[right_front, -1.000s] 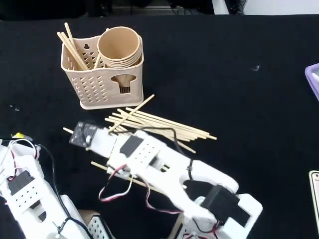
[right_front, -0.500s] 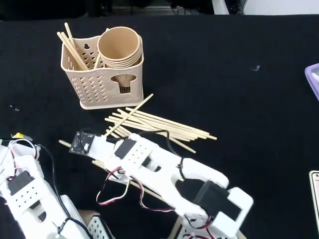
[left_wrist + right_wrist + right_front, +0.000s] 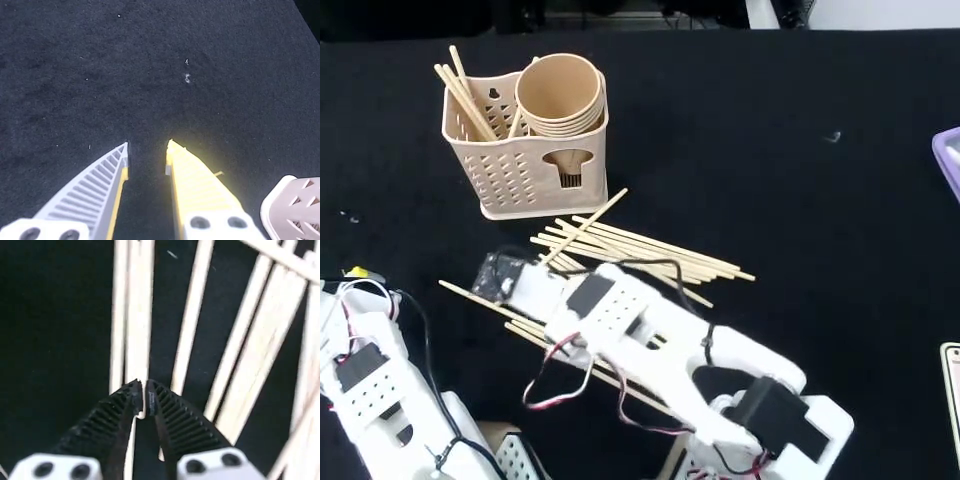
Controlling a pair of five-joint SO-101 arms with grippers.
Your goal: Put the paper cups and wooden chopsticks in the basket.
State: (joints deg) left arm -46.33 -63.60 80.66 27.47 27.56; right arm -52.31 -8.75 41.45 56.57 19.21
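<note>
The beige perforated basket stands at the far left and holds a stack of paper cups and a few wooden chopsticks. A loose pile of chopsticks lies on the black table just in front of it. My right gripper is low over the pile's near-left end, its black fingers shut and empty. Long sticks run out from under that arm. My left gripper hovers open over bare black cloth, and its arm sits at the near-left corner.
A purple container pokes in at the right edge, with a white object below it. The basket's corner shows beside my left gripper. Bare black table stretches across the middle and right.
The right arm dipped toward the near left, then came back slightly toward the pile. The chopsticks under it slid left and now stick out farther past the gripper.
</note>
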